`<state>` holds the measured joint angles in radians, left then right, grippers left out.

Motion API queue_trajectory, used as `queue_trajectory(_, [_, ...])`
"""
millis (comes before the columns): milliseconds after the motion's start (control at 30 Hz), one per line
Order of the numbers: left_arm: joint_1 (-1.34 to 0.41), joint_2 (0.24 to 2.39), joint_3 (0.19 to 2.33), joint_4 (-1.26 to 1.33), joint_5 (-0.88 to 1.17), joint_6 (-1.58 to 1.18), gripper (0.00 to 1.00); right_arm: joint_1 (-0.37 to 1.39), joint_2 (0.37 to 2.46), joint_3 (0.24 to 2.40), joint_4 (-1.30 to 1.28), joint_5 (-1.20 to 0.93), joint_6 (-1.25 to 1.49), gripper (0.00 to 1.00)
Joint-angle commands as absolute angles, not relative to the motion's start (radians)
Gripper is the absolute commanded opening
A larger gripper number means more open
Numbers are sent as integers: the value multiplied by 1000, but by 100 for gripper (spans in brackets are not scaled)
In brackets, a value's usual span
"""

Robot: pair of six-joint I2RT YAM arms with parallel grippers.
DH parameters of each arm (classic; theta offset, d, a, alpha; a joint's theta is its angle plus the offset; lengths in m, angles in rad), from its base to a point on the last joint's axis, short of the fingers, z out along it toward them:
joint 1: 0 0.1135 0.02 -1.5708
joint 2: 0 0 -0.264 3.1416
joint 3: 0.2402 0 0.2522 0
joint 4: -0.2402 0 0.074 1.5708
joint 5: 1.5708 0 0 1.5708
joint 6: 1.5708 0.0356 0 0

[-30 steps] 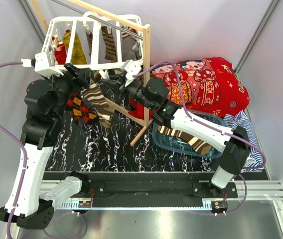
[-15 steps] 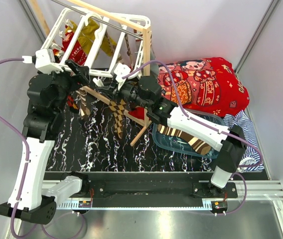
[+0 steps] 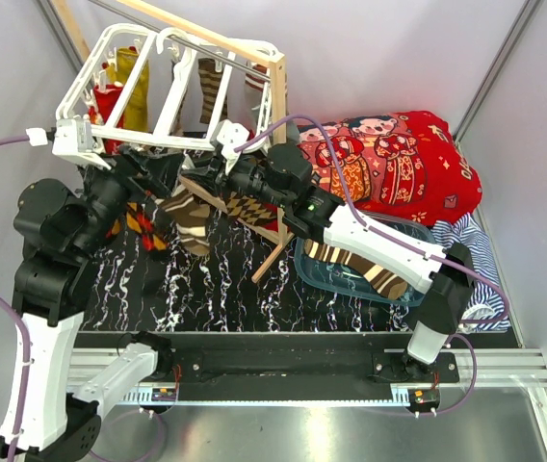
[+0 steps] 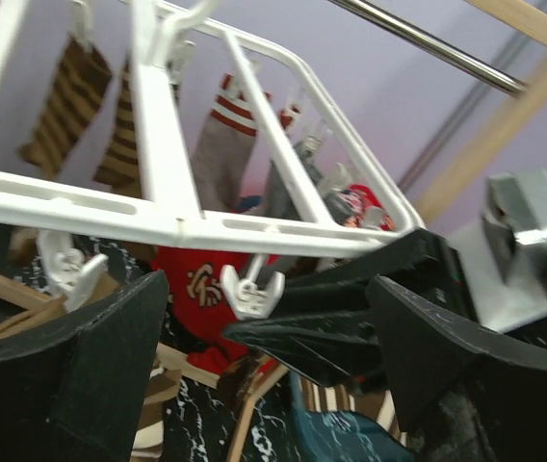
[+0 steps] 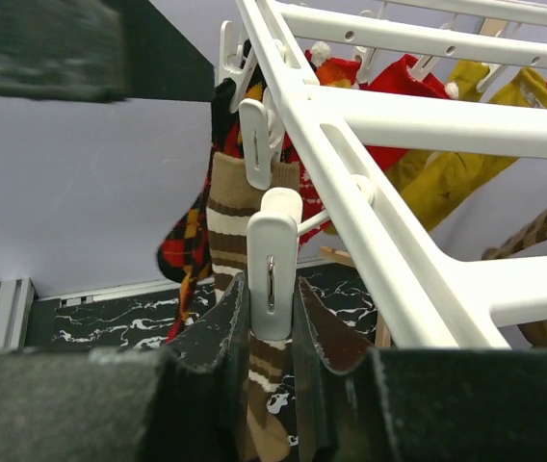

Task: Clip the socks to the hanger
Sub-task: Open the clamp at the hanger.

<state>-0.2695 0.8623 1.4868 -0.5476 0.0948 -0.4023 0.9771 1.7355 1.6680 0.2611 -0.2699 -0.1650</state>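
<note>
Left arm (image 3: 47, 337): raised under hanger (image 4: 158, 207), jaws spread wide, nothing held.
Right arm (image 3: 379, 245): extended leftward, jaws pinched on clip (image 5: 272, 260) at sock (image 5: 227, 231).

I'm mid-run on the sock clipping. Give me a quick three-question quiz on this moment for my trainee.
1. True or false: the right gripper is squeezing a white clip on the hanger.
2. In the right wrist view, which sock shows just behind that clip? A mustard yellow sock; B brown-and-cream striped sock; C plain blue sock.
3. Fill in: the left gripper has its jaws ___.
Key: 1 true; 2 B; 3 open.
</note>
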Motion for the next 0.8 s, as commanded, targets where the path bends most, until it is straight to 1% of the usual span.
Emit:
queue_trajectory(0, [-282,848,1486,-554,209,-428,89,1005,1756,1706,222,-354,-160,0])
queue_trajectory(167, [-282,873,1473,-563,183,-437,84,1006,1761,1712,224,-360,-150,0])
queue_trajectory(300, [-282,899,1470,-557,120,-454,80,1005,1759,1713,224,-368,-144,0])
queue_trajectory(433, [-282,916,1454,-528,98,-459,73,1006,1755,1709,224,-370,-144,0])
queue_trajectory(567, [-279,919,1433,-523,68,-452,71,1006,1750,1706,225,-376,-141,0])
queue_trajectory(767, [-268,925,1411,-500,83,-459,67,1005,1750,1706,230,-383,-133,0])
